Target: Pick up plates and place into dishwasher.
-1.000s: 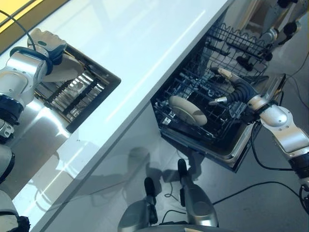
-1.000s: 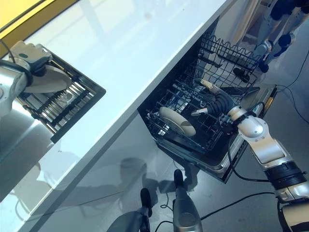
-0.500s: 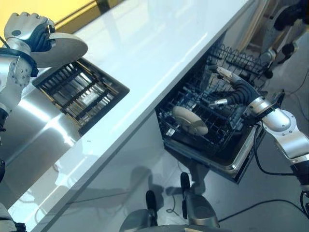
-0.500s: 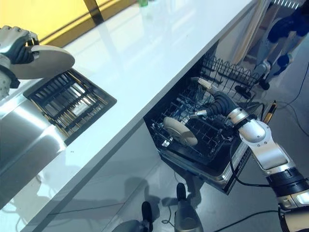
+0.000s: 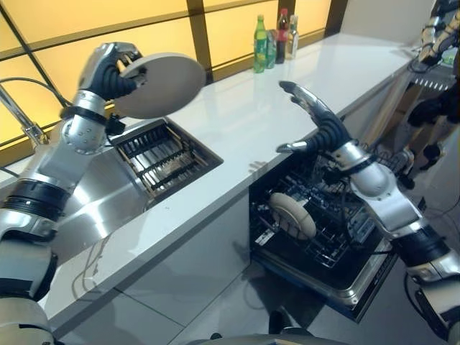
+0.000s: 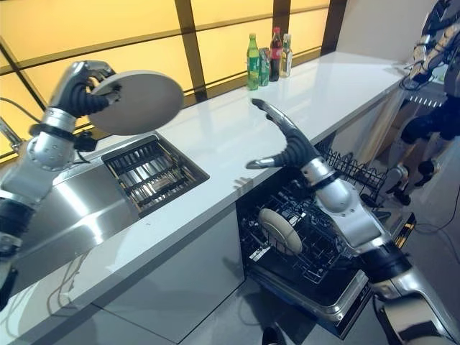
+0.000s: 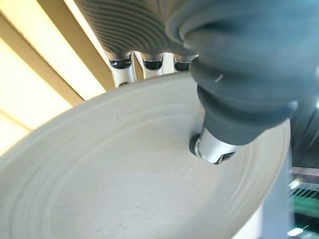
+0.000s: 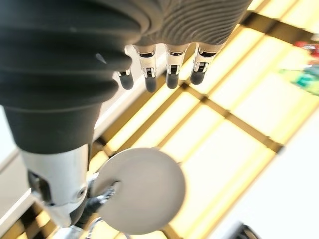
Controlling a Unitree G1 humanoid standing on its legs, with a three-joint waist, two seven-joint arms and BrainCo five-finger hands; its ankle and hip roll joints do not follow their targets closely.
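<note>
Left eye view: left hand point(image 5: 111, 68) fingers around raised plate point(image 5: 162, 85).

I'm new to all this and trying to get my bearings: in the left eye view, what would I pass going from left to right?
Left hand → plate it holds → sink rack → bottles → right hand, open above the counter → dishwasher rack.
</note>
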